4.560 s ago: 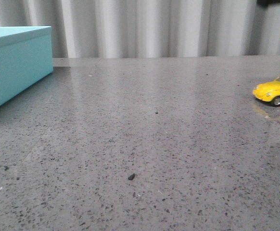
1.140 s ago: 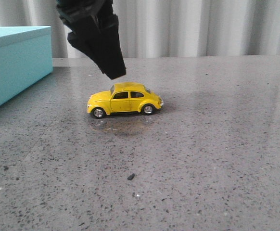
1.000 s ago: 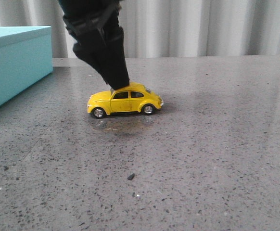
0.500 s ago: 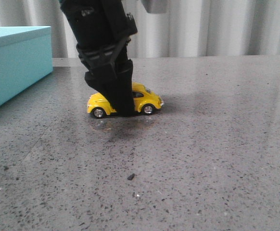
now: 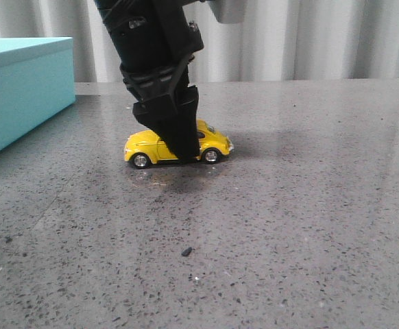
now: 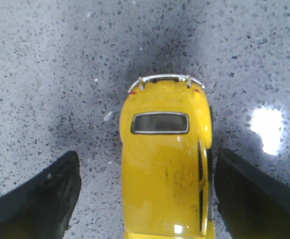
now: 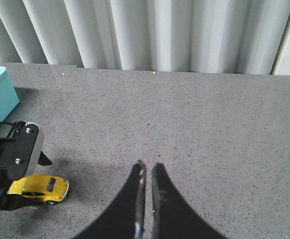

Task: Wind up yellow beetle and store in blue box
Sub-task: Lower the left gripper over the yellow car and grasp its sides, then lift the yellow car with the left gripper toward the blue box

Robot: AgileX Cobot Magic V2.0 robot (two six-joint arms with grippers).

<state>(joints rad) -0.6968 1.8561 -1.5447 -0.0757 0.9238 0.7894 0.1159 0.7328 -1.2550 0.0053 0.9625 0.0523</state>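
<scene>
While on the table [image 5: 309, 205], the yellow beetle [image 5: 213, 142] sits between the spread left end effector [image 6: 144, 194].

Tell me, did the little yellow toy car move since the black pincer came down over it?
No. The glossy yellow toy car sits at the same distance from the turquoise box.

Soft even overhead light, glare patch on the speckled table [image 6: 267, 130], faint shadows, mild blur.
</scene>
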